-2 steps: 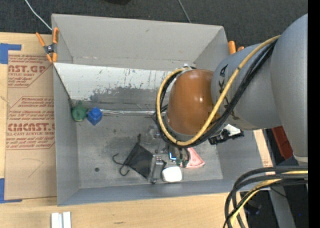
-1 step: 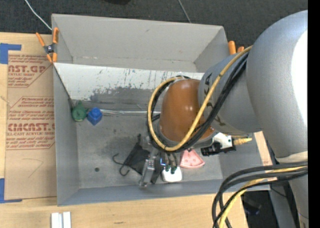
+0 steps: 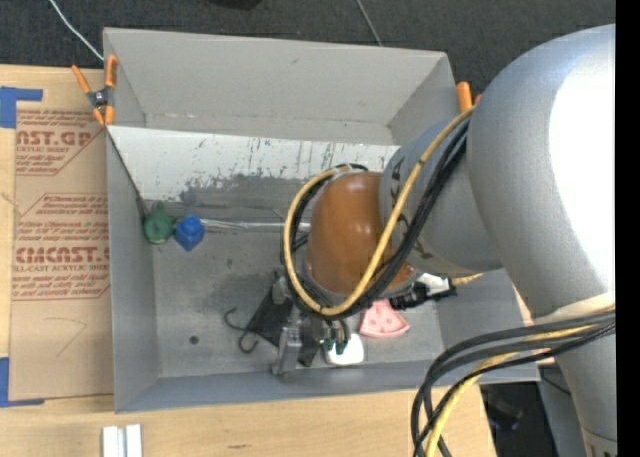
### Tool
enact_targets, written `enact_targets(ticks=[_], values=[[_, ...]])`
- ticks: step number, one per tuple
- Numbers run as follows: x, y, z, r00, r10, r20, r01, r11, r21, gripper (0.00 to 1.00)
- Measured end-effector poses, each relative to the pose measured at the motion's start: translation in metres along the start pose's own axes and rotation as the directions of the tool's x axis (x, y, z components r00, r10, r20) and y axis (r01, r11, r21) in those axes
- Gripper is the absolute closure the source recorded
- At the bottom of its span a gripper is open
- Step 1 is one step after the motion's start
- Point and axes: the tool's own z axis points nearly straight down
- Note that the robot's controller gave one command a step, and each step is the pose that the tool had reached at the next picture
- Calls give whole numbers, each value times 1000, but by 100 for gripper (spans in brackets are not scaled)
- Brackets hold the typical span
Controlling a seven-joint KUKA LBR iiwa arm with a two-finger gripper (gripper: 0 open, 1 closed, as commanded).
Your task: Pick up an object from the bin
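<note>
My gripper (image 3: 292,343) reaches down near the bin's front wall, below the orange cover on the wrist. A black binder clip (image 3: 262,317) with thin wire handles lies right against its left side, on the bin floor. Just to the right of the gripper is a small white thing with a green spot (image 3: 345,351), partly tucked under the arm. A pink wedge-shaped thing (image 3: 383,322) lies a little further right. Whether anything is between the jaws is hidden from view.
At the left of the bin floor a green knob (image 3: 156,226) and a blue knob (image 3: 188,233) sit side by side, with a thin silver rod (image 3: 245,226) running right from them. The big arm with its cables covers the bin's right side.
</note>
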Motion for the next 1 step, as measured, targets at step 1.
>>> enact_targets(ticks=[1], values=[[-2, -3, 1, 986, 166, -16, -166, 986, 3, 100]])
